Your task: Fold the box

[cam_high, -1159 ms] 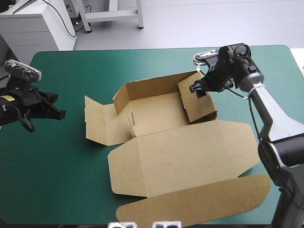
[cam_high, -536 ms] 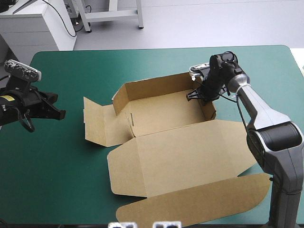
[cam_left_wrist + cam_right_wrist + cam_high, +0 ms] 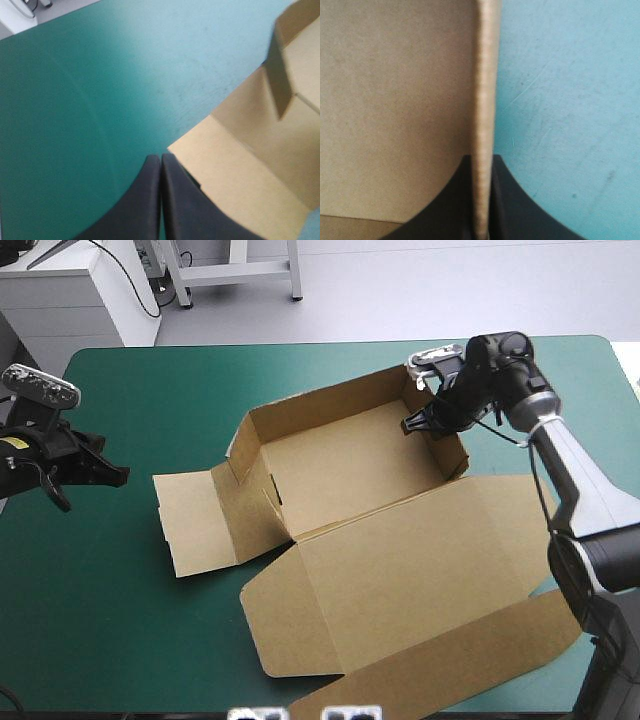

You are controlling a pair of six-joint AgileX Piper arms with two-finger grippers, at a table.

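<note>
High view: brown cut-board box (image 3: 350,465) mid teal-green table cover (image 3: 120,620), walls raised, lid flat. Right black-finned gripper (image 3: 420,426) pinches right wall; left gripper (image 3: 120,477) closed, empty, near flat left flap. Risk: one-sided grip may skew, wall slipping free or creasing.

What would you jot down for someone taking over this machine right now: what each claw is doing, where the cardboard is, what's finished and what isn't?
Right gripper: shut on the box, pinching the top edge of its right wall.
Left gripper: shut, holding nothing, over the teal-green cover at its left side, apart from the box.
Box: mid-table, far and right walls raised; left flap flat on the cover; lid flat toward the near edge.
Left to do: raise and tuck the left side, probably with the left gripper.
</note>
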